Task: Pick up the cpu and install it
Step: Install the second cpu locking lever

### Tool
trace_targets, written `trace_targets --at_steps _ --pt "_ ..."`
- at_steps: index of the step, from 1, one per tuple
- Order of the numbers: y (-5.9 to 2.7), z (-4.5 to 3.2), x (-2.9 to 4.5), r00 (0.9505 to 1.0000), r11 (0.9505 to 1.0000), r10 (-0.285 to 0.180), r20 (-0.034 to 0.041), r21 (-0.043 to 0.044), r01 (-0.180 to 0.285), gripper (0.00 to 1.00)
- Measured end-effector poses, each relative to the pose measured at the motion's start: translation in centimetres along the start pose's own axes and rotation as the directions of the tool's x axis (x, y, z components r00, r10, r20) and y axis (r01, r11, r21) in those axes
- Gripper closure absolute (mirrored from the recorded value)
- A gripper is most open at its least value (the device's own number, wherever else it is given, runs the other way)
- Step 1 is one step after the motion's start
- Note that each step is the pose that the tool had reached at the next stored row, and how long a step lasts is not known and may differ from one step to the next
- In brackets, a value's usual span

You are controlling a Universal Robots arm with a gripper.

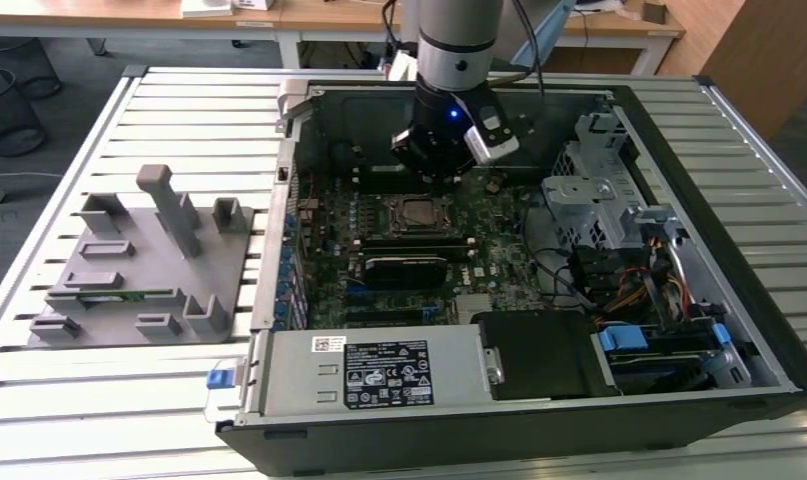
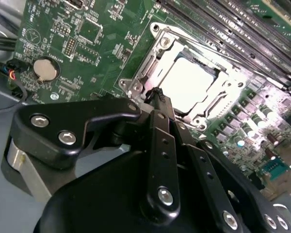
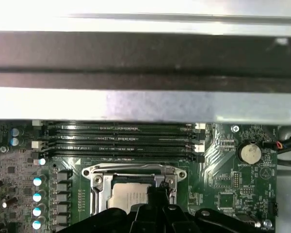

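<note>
Slatted metal table (image 1: 176, 120) carries open computer case (image 1: 723, 130). Cpu (image 2: 186, 82) lies flat in motherboard socket (image 2: 157, 36), silver top up. Gripper (image 2: 158, 94) hangs just above socket edge, fingers pressed together, holding nothing. Grey parts tray (image 1: 123, 265) sits apart on exterior view's left.

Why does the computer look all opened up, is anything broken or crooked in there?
Nothing stands out as broken. The cpu lies flat and square in its socket frame on the motherboard, with the gripper just above the socket's edge. The case simply lies on its side, open.
</note>
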State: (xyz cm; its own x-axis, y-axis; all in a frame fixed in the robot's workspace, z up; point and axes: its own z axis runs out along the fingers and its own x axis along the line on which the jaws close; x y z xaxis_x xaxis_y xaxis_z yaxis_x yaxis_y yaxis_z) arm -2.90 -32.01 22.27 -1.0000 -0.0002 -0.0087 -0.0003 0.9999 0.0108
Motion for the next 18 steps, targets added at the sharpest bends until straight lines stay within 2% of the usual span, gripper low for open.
trace_targets --at_steps 13,18 --pt "-2.23 0.08 0.03 1.0000 1.0000 0.000 -0.0001 0.0021 0.000 0.89" --pt "-2.70 0.01 0.04 1.0000 1.0000 0.000 -0.0001 0.0021 0.000 0.89"
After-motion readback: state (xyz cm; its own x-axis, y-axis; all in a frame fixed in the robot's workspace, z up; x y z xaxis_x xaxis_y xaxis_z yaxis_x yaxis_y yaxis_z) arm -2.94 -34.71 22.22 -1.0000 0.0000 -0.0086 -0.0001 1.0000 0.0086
